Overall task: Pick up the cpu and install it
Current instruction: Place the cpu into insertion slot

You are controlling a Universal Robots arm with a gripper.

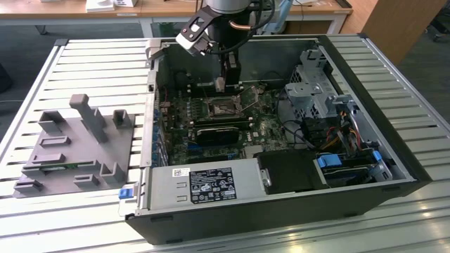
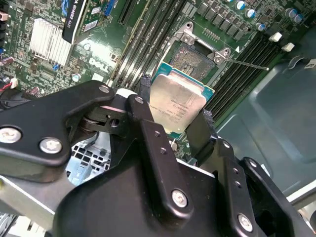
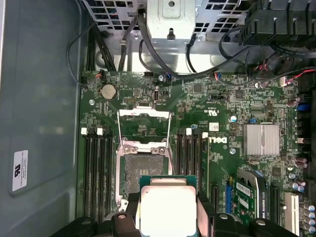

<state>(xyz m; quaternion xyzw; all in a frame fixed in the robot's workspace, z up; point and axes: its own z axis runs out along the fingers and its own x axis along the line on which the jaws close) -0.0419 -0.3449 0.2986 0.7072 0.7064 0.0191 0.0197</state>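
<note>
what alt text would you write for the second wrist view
The black claw grips the cpu by two opposite edges, holding it near the open, empty socket on a green motherboard. Memory slots flank the socket.

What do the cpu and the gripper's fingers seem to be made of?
The cpu: top looks like metal, silver-grey with a dull sheen; its thin edge looks like green circuit board. Fingers of the gripper: matte black, perhaps coated metal or hard plastic; the look leaves it open.
</note>
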